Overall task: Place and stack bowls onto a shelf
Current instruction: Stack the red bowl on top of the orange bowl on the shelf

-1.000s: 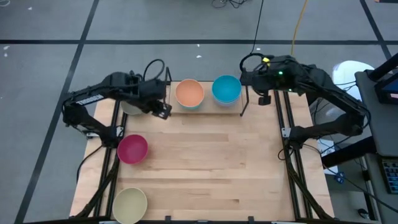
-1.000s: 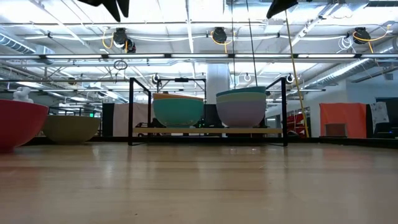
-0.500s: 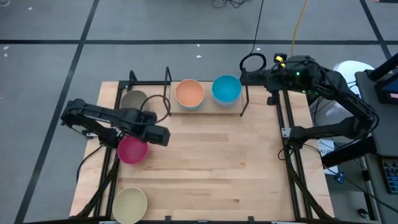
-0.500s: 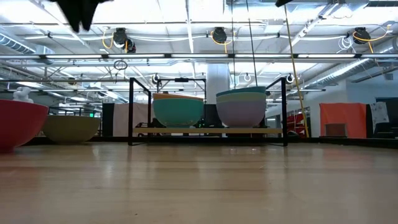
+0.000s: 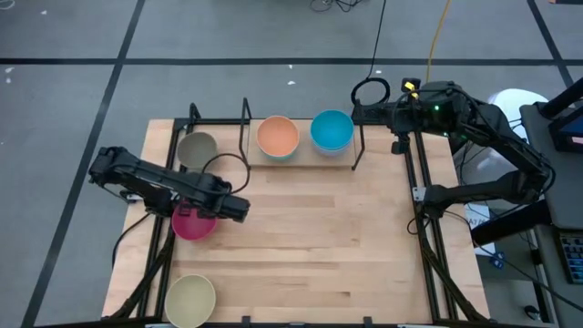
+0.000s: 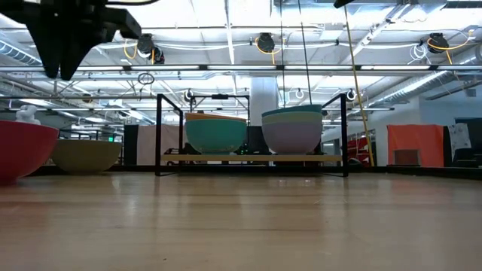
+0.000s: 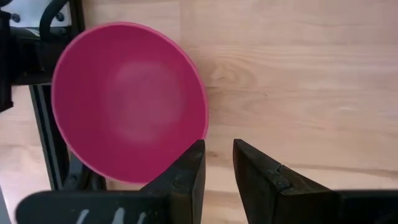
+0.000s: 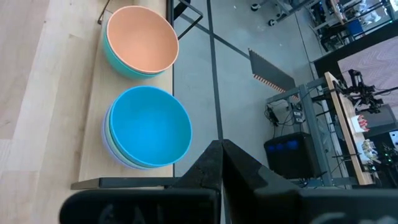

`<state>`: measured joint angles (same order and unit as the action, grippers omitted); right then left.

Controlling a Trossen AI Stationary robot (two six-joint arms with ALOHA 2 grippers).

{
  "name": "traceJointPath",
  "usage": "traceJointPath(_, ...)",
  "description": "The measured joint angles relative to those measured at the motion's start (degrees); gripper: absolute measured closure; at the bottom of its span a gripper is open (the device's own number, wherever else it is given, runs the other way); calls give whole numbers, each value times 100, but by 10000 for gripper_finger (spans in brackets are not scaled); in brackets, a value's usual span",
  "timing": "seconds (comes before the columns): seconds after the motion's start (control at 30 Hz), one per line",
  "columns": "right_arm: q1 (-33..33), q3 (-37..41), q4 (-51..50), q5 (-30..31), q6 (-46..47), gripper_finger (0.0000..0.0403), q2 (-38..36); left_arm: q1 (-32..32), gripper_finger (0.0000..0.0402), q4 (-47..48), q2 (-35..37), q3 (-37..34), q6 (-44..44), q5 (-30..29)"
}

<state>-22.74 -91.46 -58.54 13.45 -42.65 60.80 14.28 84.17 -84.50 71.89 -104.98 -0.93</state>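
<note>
My left gripper [image 5: 239, 209] hangs above the near-right rim of the magenta bowl [image 7: 127, 99], fingers a little apart and touching nothing; in the low view it [image 6: 66, 45] is well above that bowl [image 6: 22, 150]. The olive-grey bowl [image 5: 197, 148] stands on the table left of the shelf [image 5: 353, 155]. The cream bowl [image 5: 190, 299] sits at the near left corner. On the shelf rest an orange-topped stack [image 5: 278, 137] and a blue-topped stack [image 5: 332, 130]. My right gripper [image 8: 221, 152] is shut and waits beyond the shelf's right end.
Black frame rails [image 5: 428, 246] run along the table's left and right edges. The middle and right of the wooden tabletop [image 5: 337, 246] hold no objects. Cables [image 5: 369, 89] loop beside the right arm at the far edge.
My left gripper has swung from over the olive-grey bowl at the far left toward the near edge and has come lower, ending over the magenta bowl. The right arm has drawn back a little toward the table's right. No bowl has moved.
</note>
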Motion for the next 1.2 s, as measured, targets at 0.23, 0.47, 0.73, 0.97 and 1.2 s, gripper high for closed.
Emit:
traceJointPath(0.23,0,0,0,-2,209,403,0,2,316,-520,4,-554,-335,2)
traceJointPath(0.47,0,0,1,-2,281,403,0,2,316,-929,-3,-1089,-212,4)
traceJointPath(0.73,0,0,2,-2,282,403,0,0,316,-1222,-1,-1538,-243,2)
traceJointPath(0.97,0,-1,52,-2,284,403,0,0,316,-2491,-1,-2193,-196,4)
traceJointPath(1.2,0,-2,164,-2,284,403,4,0,316,-2576,-1,-2262,0,27)
